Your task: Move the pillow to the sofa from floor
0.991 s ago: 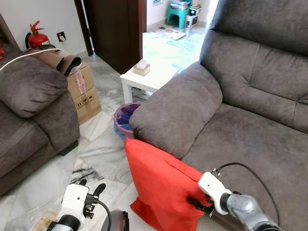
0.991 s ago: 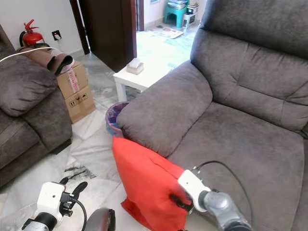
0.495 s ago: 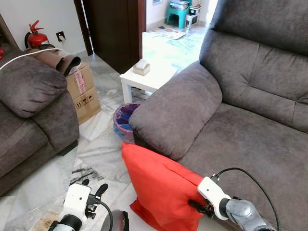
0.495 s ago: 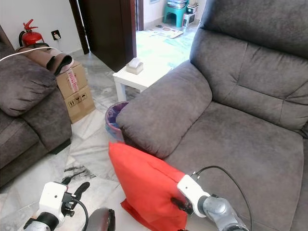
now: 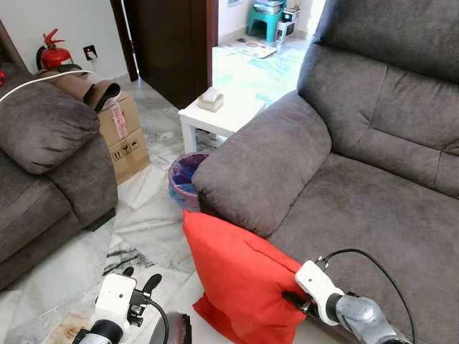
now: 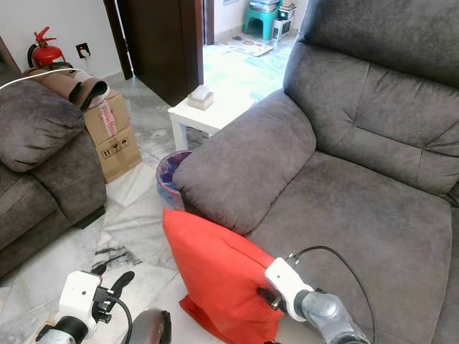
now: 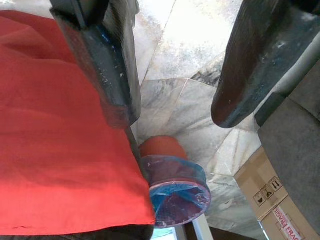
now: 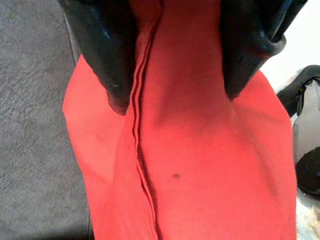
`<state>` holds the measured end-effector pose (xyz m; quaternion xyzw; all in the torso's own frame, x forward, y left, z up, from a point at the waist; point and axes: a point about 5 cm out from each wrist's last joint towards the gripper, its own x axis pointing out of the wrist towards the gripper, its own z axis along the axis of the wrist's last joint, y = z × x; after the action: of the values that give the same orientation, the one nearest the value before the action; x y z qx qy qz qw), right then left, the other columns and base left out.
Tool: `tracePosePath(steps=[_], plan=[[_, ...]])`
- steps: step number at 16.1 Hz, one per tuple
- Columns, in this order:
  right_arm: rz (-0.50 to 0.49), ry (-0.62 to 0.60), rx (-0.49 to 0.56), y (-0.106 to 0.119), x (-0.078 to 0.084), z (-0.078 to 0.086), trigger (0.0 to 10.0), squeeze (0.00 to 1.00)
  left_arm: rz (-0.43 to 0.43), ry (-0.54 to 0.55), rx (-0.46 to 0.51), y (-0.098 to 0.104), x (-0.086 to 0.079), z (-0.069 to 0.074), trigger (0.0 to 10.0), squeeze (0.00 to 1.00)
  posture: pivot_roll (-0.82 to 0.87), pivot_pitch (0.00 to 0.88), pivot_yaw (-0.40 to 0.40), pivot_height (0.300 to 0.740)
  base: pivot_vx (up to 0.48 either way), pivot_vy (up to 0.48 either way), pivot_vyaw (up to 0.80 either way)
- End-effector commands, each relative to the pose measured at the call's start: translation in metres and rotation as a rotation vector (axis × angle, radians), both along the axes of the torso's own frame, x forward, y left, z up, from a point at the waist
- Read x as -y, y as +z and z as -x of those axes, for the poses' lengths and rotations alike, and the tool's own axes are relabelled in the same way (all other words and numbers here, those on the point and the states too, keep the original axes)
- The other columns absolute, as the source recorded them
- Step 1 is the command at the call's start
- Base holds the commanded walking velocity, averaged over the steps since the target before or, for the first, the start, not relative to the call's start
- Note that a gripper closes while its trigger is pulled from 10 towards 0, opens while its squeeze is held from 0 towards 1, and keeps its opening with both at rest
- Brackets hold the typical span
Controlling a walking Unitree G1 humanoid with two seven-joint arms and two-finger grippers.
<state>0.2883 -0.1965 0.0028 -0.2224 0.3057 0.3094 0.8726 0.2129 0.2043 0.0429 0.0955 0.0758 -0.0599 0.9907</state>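
Right gripper (image 8: 172, 55): lower right of the head views, fingers (image 8: 107, 55) wide open on either side of the pillow's seamed edge. White wrist housing and a black cable loop just behind it, over the seat cushion.

Pillow: red, upright, bottom centre of the head views. It leans against the front of the sofa (image 5: 358, 158) below the armrest; its lower edge is at floor (image 5: 143, 222) level and its right corner meets the seat edge where the gripper is.

Left gripper (image 7: 172, 107): lower left of the head views, low over the floor, fingers spread apart with nothing between them. In its wrist view one finger lies close beside the pillow's red cloth.

Sofa: grey, upholstered, right half of the head views; broad armrest at centre, seat and back cushions to the right.

Bin (image 5: 186, 175): lined with a blue-purple bag, centre frame, on the floor just beside the armrest, behind the pillow.

Side table (image 5: 215, 118): white, upper centre, behind the bin, bearing a small tissue box (image 5: 211, 99).

Second sofa (image 5: 43, 158): grey, left edge.

Cardboard boxes (image 5: 123, 136): stacked, upper left, beside the second sofa, brown items on top.

Fire extinguisher (image 5: 54, 54): red, upper left corner, against the wall.

Floor: pale marble tiles.
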Motion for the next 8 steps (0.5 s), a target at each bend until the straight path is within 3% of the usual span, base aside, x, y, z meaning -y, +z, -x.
tracePosePath(steps=[1,8], plan=[[-0.007,-0.014,-0.004,-0.0021,0.0019,0.0026,0.0,0.00,-0.002,-0.002,-0.005,-0.0006,-0.0007,0.0004,10.0,0.00,0.23,0.108,-0.026,0.604,0.000,0.000,0.00],[-0.019,-0.004,-0.006,-0.0046,-0.0016,0.0052,0.0,0.00,-0.003,-0.002,-0.005,-0.0008,0.0002,-0.0010,10.0,0.00,0.23,0.097,-0.028,0.604,0.000,0.000,0.00]])
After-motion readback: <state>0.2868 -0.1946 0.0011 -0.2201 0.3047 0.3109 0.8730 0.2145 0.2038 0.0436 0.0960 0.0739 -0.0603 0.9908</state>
